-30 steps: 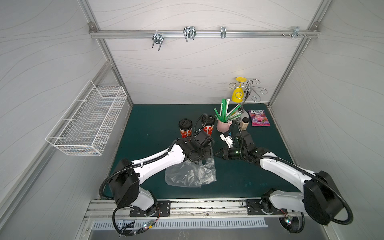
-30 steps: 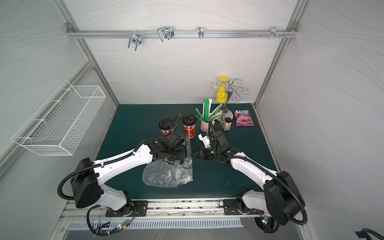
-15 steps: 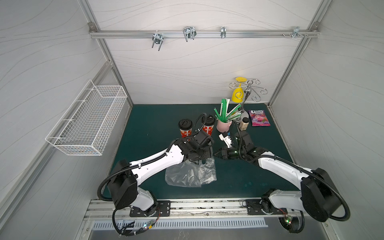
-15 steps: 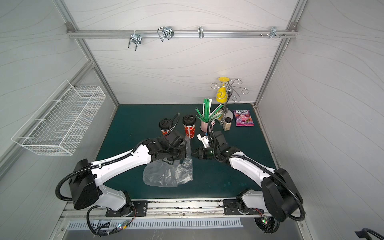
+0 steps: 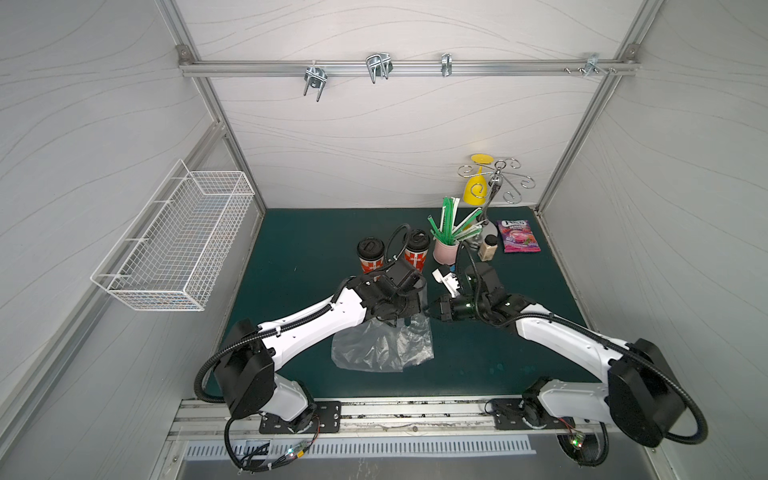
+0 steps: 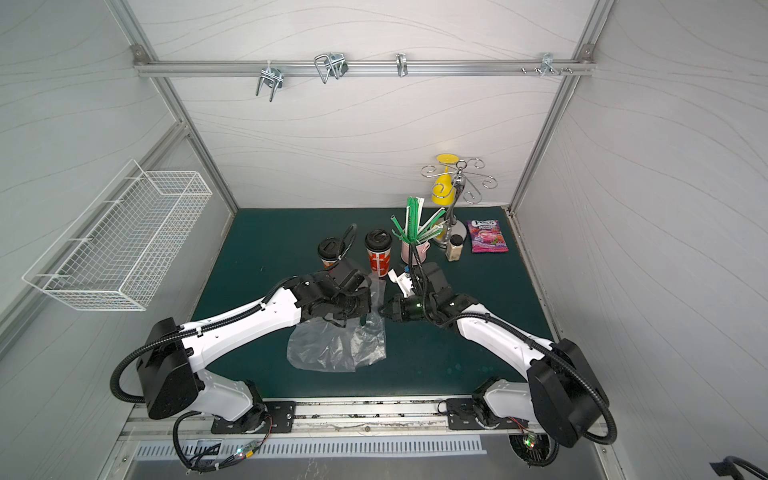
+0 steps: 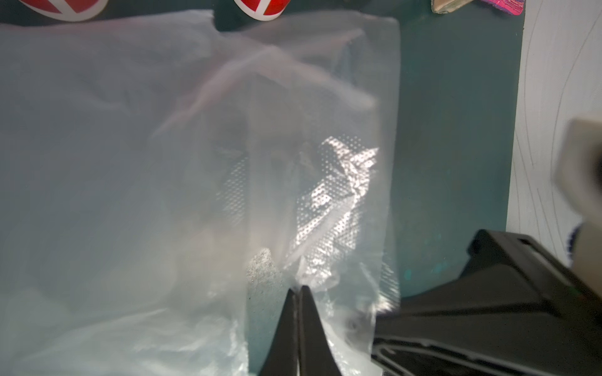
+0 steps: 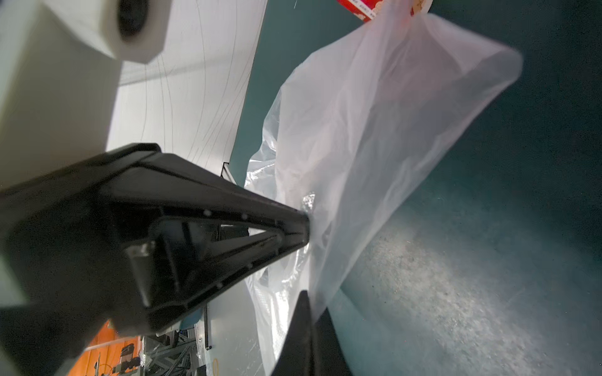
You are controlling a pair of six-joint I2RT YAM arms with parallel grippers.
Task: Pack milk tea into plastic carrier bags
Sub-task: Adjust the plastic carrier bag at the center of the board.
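- The left gripper (image 7: pixel 298 289) has its two black fingers pressed together on a gathered fold of the clear plastic carrier bag (image 5: pixel 380 347). The film bunches right at the tips.
- The right gripper (image 8: pixel 306 301) is clamped tight as well, on the bag's side edge. In both top views the two pincers sit close together above the mat.
- The bag's lower part lies crumpled on the green mat (image 5: pixel 299 249) between the arms. Its upper part is lifted into a loose, see-through sheet at the grippers.
- Both cups stand upright outside the bag, just behind it: the left milk tea cup (image 5: pixel 370 254) and the right milk tea cup (image 5: pixel 417 248). They are red and white with black lids. In a top view the left arm's wrist hides their bases.
- A pink straw mug (image 5: pixel 444 251) stands just beside the right milk tea cup. Further along are a small tan bottle (image 5: pixel 487 248) and a purple snack packet (image 5: pixel 519 236), which lies flat.
- A white wire basket (image 5: pixel 174 237) hangs on the left wall.
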